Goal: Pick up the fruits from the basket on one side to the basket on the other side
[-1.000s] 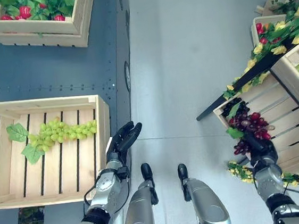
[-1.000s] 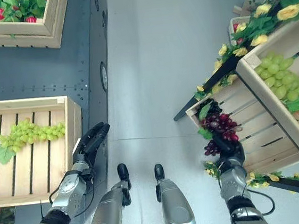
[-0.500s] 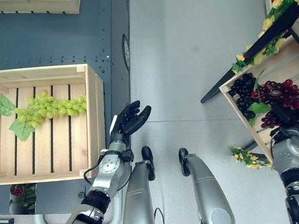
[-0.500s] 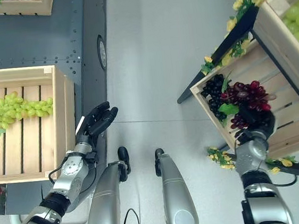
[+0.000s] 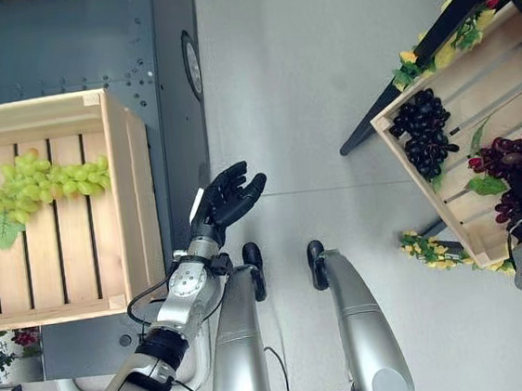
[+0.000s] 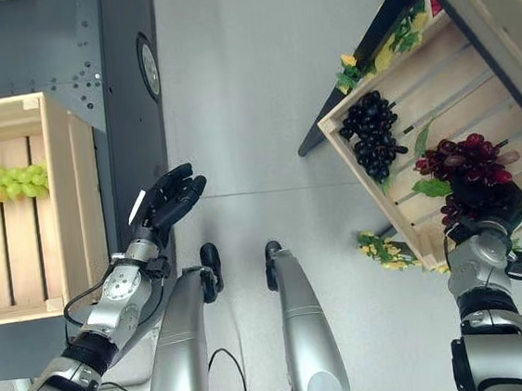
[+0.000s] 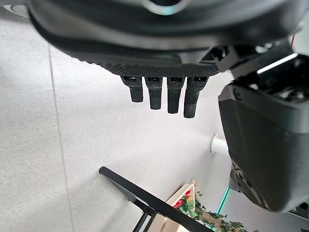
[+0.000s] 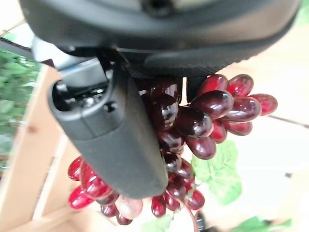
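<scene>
In the right crate (image 6: 401,195), right hand (image 6: 491,209) clasps red grapes (image 6: 467,160).

Both arms are silver-grey metal shells with black joint bands at the elbow and a round silver wrist housing. The left hand (image 5: 224,199) is matte black with a small white patch on the back; its fingers (image 7: 168,99) end in squared, ribbed black tips. The right hand (image 6: 496,211) is likewise black, with a broad smooth black thumb cover (image 8: 120,140).
</scene>
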Controlling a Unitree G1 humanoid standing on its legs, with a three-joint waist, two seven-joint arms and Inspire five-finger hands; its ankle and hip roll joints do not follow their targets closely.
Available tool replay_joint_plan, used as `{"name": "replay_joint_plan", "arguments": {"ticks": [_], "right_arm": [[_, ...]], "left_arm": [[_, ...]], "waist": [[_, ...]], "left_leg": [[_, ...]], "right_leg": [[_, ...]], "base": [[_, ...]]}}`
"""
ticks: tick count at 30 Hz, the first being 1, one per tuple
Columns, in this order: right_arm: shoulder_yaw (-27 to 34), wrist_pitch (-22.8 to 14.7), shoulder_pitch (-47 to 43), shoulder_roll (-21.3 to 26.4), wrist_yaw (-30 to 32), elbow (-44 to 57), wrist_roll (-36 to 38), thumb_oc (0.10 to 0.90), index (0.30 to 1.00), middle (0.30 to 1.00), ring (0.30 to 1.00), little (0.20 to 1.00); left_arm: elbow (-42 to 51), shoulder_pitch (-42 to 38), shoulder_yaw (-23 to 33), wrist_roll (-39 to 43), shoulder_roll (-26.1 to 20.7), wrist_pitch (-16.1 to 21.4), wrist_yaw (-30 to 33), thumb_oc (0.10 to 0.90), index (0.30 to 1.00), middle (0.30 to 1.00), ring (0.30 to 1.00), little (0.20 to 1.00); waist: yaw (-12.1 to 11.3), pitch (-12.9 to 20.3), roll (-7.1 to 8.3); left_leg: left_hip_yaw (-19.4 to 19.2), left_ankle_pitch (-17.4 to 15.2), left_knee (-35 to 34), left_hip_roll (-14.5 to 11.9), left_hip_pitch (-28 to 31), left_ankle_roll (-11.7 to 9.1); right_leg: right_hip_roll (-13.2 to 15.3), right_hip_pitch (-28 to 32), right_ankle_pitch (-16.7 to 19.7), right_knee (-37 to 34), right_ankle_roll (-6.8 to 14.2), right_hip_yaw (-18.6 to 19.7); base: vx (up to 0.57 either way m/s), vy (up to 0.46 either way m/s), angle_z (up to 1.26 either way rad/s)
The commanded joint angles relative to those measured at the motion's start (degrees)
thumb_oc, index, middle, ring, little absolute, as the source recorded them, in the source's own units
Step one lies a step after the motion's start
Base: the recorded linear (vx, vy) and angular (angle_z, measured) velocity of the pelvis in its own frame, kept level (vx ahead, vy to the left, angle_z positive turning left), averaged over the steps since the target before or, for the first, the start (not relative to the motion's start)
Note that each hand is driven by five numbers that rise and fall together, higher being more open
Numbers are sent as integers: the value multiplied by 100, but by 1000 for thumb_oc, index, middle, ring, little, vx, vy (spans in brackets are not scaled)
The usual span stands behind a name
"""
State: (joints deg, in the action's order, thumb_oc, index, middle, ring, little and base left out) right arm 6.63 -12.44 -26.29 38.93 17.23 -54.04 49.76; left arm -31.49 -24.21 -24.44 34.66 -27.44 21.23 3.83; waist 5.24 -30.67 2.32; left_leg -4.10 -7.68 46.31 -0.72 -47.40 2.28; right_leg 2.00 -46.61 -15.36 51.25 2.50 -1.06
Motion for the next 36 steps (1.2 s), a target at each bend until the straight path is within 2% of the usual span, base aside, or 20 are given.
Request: {"name": "replay_joint_plan", "arguments": {"ticks": [1,7,8,16,24,27,31,34,36], "right_arm": [[341,-392,-151,1040,292,32,-438,400,300,300,300,300],[194,-100,-180,1131,25,31,-523,400,300,300,300,300],[143,-21,-182,1119,-58,39,-501,800,900,900,900,900],[28,151,-58,1041,4,111,-617,800,900,900,900,900],[67,326,-33,1034,123,-34,-770,800,900,900,900,900],[40,550,-11,1002,-168,-37,-727,800,900,900,900,900],[-134,667,50,885,-313,-30,-903,800,900,900,900,900],[-297,666,112,751,-306,-36,-1116,800,900,900,900,900],[-433,465,155,640,-59,-9,-1644,800,900,900,900,900]], "left_arm": [[746,-113,-113,58,-132,652,-216,800,900,900,900,900],[740,-125,-116,70,-204,613,-296,800,900,900,900,900],[721,-143,-110,75,-208,598,-329,800,900,900,900,900],[754,-149,-106,-17,-245,505,-462,800,900,900,900,900],[705,-163,-163,-62,-263,439,-427,800,900,900,900,900],[686,-123,-132,-65,-270,420,-440,800,900,900,900,900],[740,-118,-95,-19,-278,402,-455,800,900,900,900,900],[760,-124,-90,-53,-268,442,-446,800,900,900,900,900],[766,-157,-95,-66,-232,449,-430,800,900,900,900,900]], "waist": [[-13,88,41],[-10,88,73],[-11,88,94],[-28,88,241],[-33,88,256],[-35,88,250],[-48,88,250],[-49,88,247],[-41,88,238]], "left_leg": [[-359,-1173,284,194,708,212],[-387,-1193,281,154,757,191],[-390,-1174,292,137,746,187],[-381,-1218,265,70,893,204],[-385,-1216,183,52,1030,224],[-395,-1212,150,62,1061,221],[-401,-1192,101,77,1094,227],[-416,-1174,24,78,1147,233],[-425,-1163,-31,86,1199,244]], "right_leg": [[-330,505,462,-453,-364,-465],[-335,545,482,-514,-343,-493],[-328,535,509,-522,-346,-509],[-355,725,533,-658,-318,-527],[-353,838,553,-716,-293,-511],[-353,864,564,-761,-287,-499],[-348,893,576,-811,-293,-498],[-348,931,584,-862,-287,-494],[-344,970,581,-893,-287,-488]], "base": [[0,0,0],[3,-7,2],[0,0,0],[20,-33,-4],[0,0,0],[0,0,0],[0,0,0],[0,0,0],[0,0,0]]}}
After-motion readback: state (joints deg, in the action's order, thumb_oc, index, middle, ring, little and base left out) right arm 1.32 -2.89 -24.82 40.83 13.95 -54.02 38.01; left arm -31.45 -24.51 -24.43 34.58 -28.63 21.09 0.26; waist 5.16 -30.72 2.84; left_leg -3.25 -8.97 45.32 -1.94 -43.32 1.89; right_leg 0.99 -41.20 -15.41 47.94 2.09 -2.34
